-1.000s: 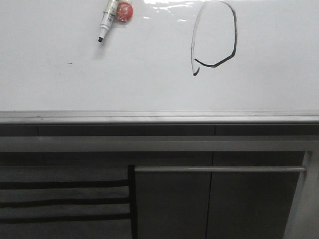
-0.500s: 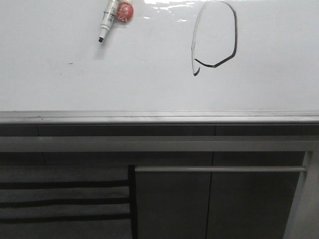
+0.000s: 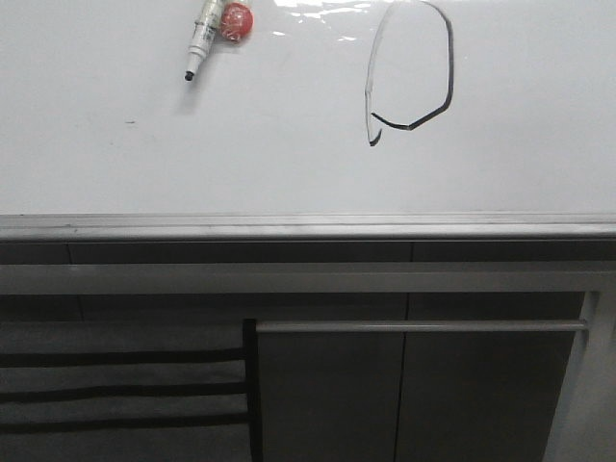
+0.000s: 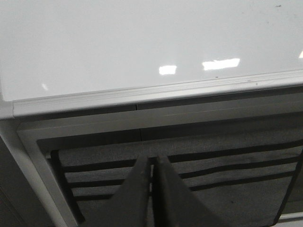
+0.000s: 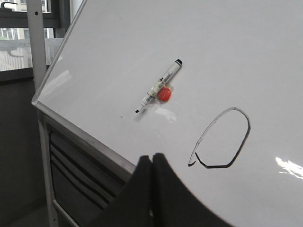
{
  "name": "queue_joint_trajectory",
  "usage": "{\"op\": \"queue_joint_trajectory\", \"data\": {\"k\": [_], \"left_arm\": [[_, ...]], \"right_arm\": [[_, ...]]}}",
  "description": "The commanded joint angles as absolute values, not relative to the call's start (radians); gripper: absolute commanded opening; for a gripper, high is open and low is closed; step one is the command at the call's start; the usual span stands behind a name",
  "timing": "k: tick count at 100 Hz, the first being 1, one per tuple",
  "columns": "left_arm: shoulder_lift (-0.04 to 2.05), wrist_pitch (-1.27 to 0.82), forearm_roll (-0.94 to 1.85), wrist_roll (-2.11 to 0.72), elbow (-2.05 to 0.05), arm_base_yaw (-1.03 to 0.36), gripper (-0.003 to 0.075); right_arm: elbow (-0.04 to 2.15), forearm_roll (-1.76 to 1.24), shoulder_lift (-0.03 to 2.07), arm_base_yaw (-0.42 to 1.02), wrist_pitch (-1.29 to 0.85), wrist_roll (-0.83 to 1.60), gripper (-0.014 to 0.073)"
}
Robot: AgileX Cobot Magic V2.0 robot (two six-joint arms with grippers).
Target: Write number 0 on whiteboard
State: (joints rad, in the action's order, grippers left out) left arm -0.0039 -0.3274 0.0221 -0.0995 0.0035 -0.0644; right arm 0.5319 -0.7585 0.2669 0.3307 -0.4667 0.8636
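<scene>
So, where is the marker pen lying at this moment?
In the front view the marker pen lies on the whiteboard at the far left, beside a red ball, well left of the number 0.

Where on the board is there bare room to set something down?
The whiteboard is bare along the near strip by its grey edge, below the number 0 and the marker with its red ball. The band between marker and zero is narrower. A tiny speck sits left.
</scene>
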Motion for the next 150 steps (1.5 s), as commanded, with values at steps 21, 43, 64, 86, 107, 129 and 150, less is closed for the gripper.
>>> {"op": "queue_joint_trajectory", "data": {"k": [21, 43, 64, 86, 107, 129, 150], "left_arm": [[-0.032, -0.28, 0.038, -0.1, 0.035, -0.061, -0.002], [-0.032, -0.28, 0.038, -0.1, 0.035, -0.061, -0.002], [-0.032, -0.28, 0.038, -0.1, 0.035, -0.061, -0.002], [-0.032, -0.28, 0.038, -0.1, 0.035, -0.061, -0.002], [-0.032, -0.28, 0.038, -0.1, 0.035, -0.061, -0.002], [-0.032, -0.279, 0.038, -0.1, 0.035, -0.061, -0.002], [-0.032, -0.279, 0.04, -0.1, 0.035, -0.061, -0.002]], "right_arm": [[0.555, -0.774, 0.276, 0.326, -0.411, 0.865, -0.0069], [0.551, -0.774, 0.276, 0.326, -0.411, 0.865, -0.0069], [0.424, -0.296, 0.266, 0.324, -0.195, 0.58, -0.0069], [0.166, 0.279, 0.183, 0.291, -0.065, -0.141, -0.0069], [-0.026, 0.268, 0.053, 0.254, -0.075, -0.141, -0.0069], [-0.025, 0.258, -0.025, 0.254, -0.313, -0.139, -0.0069], [-0.025, 0.256, -0.029, 0.254, -0.303, -0.139, -0.0069]]}}
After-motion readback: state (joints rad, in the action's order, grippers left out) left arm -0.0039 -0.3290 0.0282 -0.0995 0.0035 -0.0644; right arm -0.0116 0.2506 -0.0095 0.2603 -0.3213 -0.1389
